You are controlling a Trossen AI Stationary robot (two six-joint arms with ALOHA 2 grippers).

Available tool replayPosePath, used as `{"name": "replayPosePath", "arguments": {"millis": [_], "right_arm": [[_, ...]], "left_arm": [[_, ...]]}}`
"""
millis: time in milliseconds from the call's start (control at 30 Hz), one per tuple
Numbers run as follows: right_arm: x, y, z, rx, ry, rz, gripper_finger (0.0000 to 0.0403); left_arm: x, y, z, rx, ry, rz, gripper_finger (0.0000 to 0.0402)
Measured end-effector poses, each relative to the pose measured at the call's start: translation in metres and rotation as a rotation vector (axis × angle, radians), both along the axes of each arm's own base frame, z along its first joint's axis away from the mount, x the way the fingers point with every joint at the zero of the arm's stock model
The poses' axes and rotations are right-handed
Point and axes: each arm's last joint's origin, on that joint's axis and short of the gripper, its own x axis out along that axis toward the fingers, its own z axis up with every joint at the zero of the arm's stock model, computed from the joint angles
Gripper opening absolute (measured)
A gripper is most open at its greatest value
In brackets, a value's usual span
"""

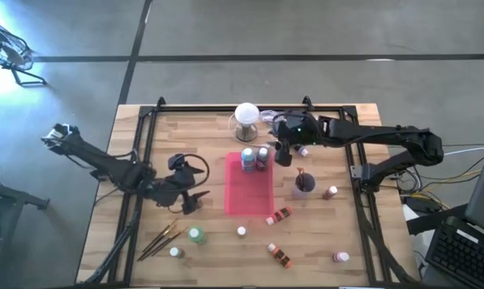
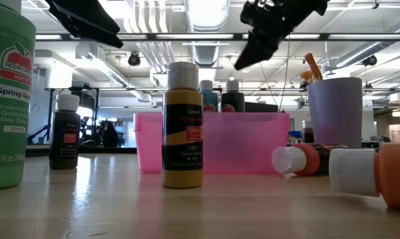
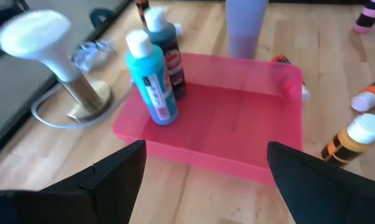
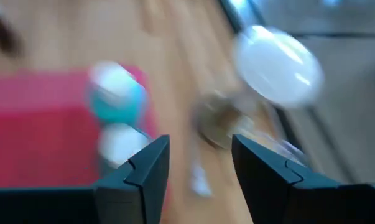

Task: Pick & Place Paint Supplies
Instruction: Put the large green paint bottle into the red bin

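I see the tray [image 1: 250, 195] holding a teal bottle [image 1: 248, 159] and dark bottle [image 1: 262, 157]; both end effectors [image 1: 195, 201] [image 1: 283, 154] released, empty.

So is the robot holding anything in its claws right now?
No. The left gripper is open and empty near the pink tray, and the right gripper is open and empty too.

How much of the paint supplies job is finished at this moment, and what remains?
Done: a teal bottle and a dark bottle stand in the pink tray. In hand: nothing; the right gripper hangs open beside the tray's far end, and the left gripper waits open at the tray's left. Left: the green bottle, brushes, and several small bottles, such as an orange one, lie on the table.
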Motion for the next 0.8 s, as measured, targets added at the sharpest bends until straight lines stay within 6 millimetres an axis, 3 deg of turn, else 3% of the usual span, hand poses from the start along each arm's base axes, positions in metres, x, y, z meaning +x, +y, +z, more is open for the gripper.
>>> {"name": "replayPosePath", "arguments": {"millis": [167,433,600,800], "right_arm": [[-0.018,-0.014,-0.004,-0.128,0.132,-0.133,0.0171],[-0.05,-0.041,-0.015,-0.017,0.176,-0.073,0.0188],[-0.053,-0.061,-0.026,-0.001,0.068,-0.044,0.0186],[-0.053,-0.074,-0.031,-0.027,0.093,-0.055,0.017]], "left_arm": [[0.002,0.001,0.0,0.004,-0.009,0.012,0.0337],[0.008,0.009,0.005,0.01,-0.057,0.045,0.0337],[0.013,0.018,0.009,0.033,-0.087,0.068,0.0337],[0.017,0.028,0.009,0.034,-0.084,0.087,0.0337]]}}
